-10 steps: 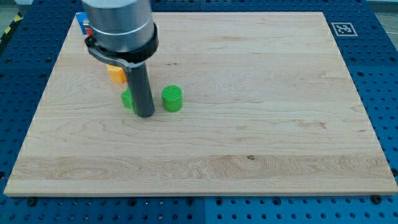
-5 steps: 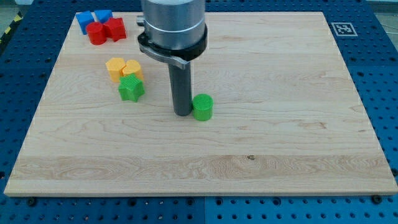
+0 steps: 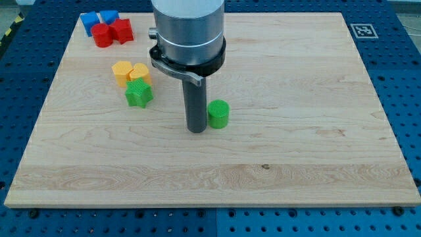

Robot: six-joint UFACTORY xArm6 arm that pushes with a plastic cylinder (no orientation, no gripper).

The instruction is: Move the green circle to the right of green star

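The green circle point(image 3: 219, 114) stands on the wooden counter point(image 3: 296, 99), a little left of the counter's middle and toward the view's right of the green star point(image 3: 139, 93), well apart from it and slightly lower in the view. My tip point(image 3: 196, 130) rests on the counter just beside the green circle, on the circle's left side and a touch nearer the view's bottom; whether the rod actually touches the circle cannot be told. The tip lies between the green star and the green circle, much closer to the circle. The arm has no jaws: it ends in a plain dark rod that holds nothing and can only press sideways against a block.

Touching the green star at its upper edge are two yellow blocks point(image 3: 130, 72), set side by side. Farther toward the view's top left corner sits a tight cluster of two red blocks point(image 3: 112, 32) with two blue blocks point(image 3: 97, 19) just behind them.
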